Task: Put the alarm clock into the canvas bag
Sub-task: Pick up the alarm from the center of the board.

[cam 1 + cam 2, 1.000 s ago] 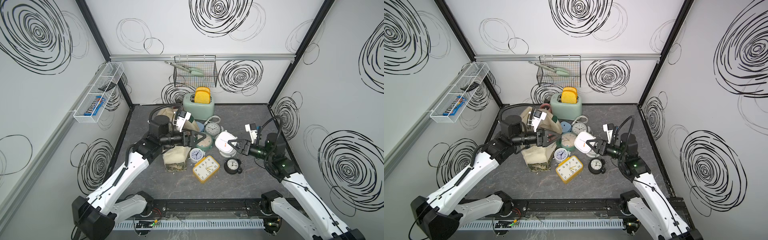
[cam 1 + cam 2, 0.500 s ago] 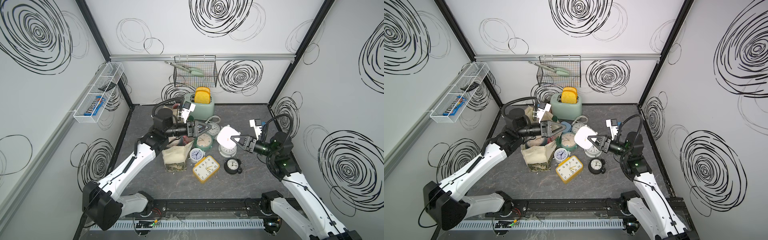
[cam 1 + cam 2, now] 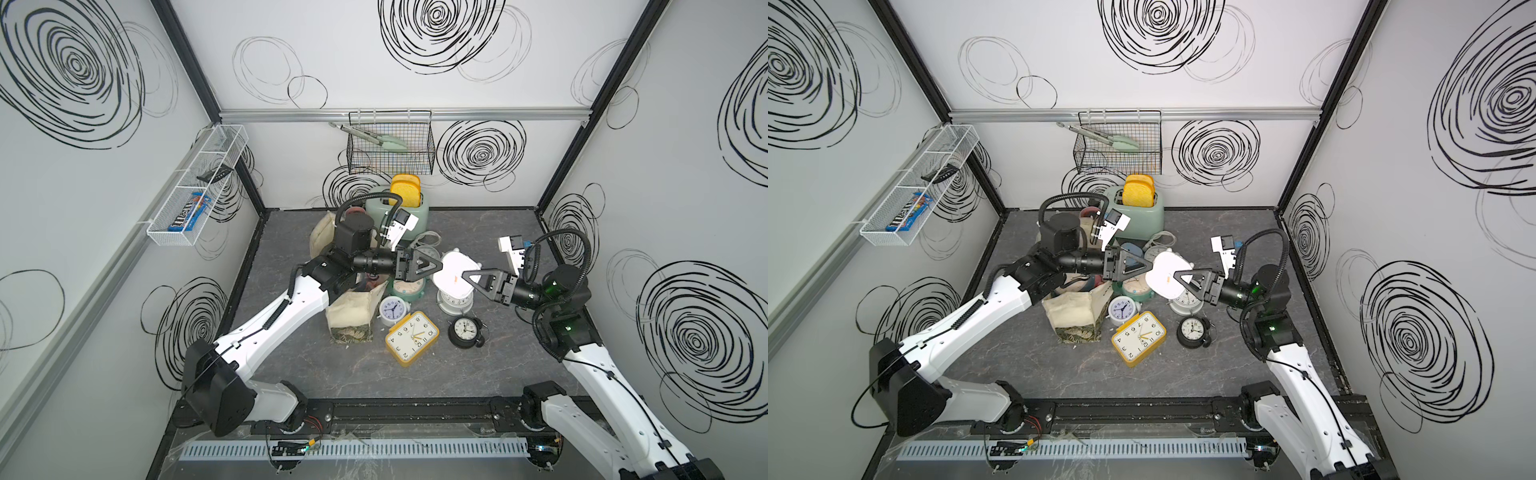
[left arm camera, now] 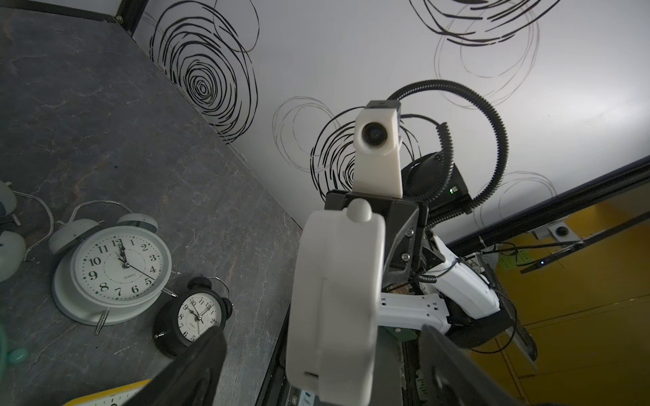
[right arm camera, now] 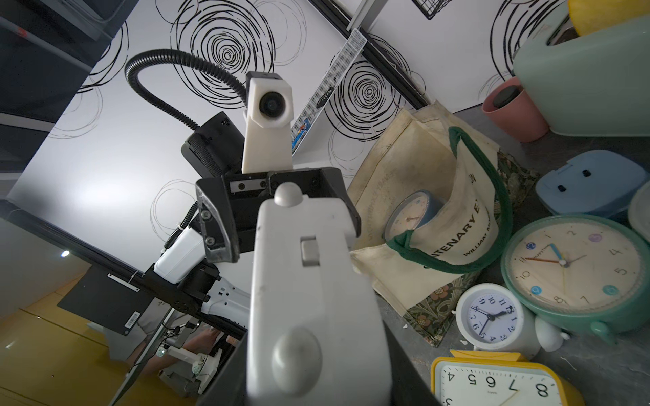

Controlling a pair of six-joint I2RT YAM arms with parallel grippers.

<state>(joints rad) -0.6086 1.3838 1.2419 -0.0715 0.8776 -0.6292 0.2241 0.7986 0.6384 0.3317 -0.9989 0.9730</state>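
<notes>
**Mid-air handover, clock not yet bagged**

Alarm clock (image 3: 454,272) aloft, pinched in right gripper (image 3: 467,276). Left gripper (image 3: 434,266) spread wide astride it, gripping nothing. Canvas bag (image 3: 351,311) standing below, toward left side. Next, likely: close left, release right, carry over bag mouth.

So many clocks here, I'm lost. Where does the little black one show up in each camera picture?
Both top views: the black clock sits right of centre, just right of the yellow clock.
Left wrist view: black clock next to the big white twin-bell clock.
Right wrist view: not in it.
Shared landmark: the yellow clock, seen in every view.
</notes>
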